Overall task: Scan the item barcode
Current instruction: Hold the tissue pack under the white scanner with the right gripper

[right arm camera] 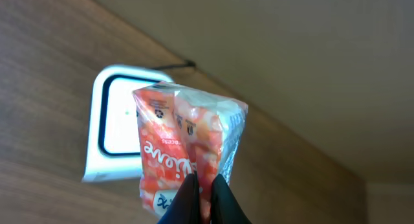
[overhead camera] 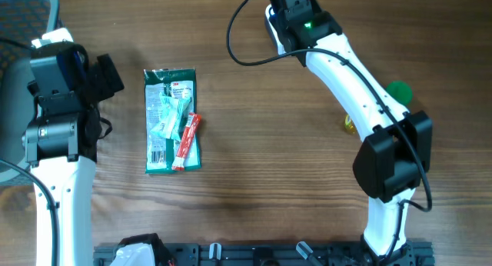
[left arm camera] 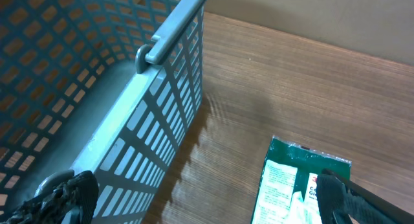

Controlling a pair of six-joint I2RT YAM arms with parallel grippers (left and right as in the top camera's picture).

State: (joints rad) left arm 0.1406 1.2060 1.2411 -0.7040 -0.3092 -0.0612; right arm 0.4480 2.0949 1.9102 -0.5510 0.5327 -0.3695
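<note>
At the scanner: my right gripper (right arm camera: 204,197) holds an orange-and-white crinkled plastic packet (right arm camera: 187,133) in front of a white rounded-square barcode scanner with a dark-rimmed window (right arm camera: 116,123). From the wrist view the packet covers the window's right side. Touching or apart: cannot tell.
Right fingers: pinched together on the packet's lower edge, with the packet standing up from them.
Packet print: small marks near its top, too blurred to read.
Left gripper (left arm camera: 202,185): fingers spread wide with nothing between them. It hangs over the brown wooden table (overhead camera: 269,181), just beside a blue-grey mesh basket (left arm camera: 97,88).
Table, centre-left: a flat green plastic packet (overhead camera: 165,120) lies lengthwise. A red stick sachet (overhead camera: 186,141) lies on its lower right part, touching it.
Beside my right arm: a small green round thing (overhead camera: 399,91) and a yellow thing (overhead camera: 349,124), partly hidden by the arm. I cannot tell what they are.
</note>
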